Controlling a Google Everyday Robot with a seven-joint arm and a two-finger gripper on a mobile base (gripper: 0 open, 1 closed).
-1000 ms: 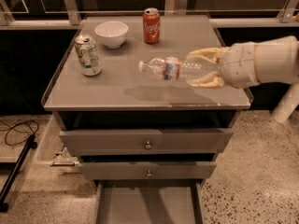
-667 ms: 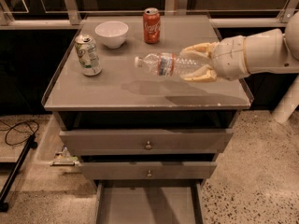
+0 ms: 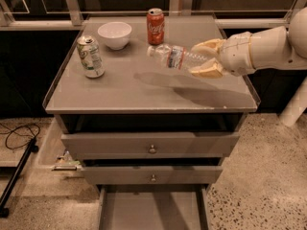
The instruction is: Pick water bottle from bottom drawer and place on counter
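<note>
My gripper (image 3: 205, 58) is shut on the water bottle (image 3: 176, 57), a clear crinkled bottle with a reddish-white label. It holds the bottle on its side, cap pointing left, above the right half of the counter (image 3: 144, 92). The bottle's shadow falls on the counter below it. The bottom drawer (image 3: 151, 210) is pulled open at the foot of the cabinet and its grey floor shows nothing in it. My white arm reaches in from the right.
A green-white can (image 3: 90, 56) stands at the counter's left. A white bowl (image 3: 114, 35) and a red soda can (image 3: 155, 26) stand at the back. Two upper drawers with round knobs (image 3: 152, 149) are slightly open. Cables lie on the floor at left.
My gripper has carried the water bottle a little farther back over the counter, at about the same height. Nothing else has moved.
</note>
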